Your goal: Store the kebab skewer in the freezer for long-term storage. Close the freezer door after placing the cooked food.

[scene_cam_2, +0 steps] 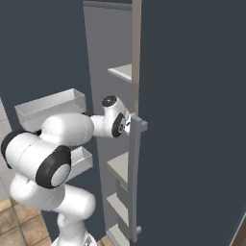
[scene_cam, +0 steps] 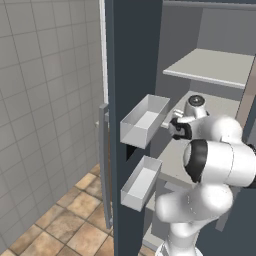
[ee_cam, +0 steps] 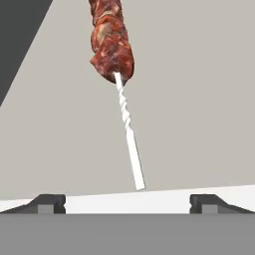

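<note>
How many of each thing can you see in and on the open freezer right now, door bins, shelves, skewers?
Grey door bins: 2, upper and lower
Pale grey shelves: 5 levels, from the top one down to the lowest
Kebab skewer: 1
Total: 8

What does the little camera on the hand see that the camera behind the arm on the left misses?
The hand view has the kebab skewer lying on a pale grey shelf, with the open gripper just short of its stick. The left base view has the freezer door, its grey bins, tiled wall and floor. Both look into the freezer.
</note>
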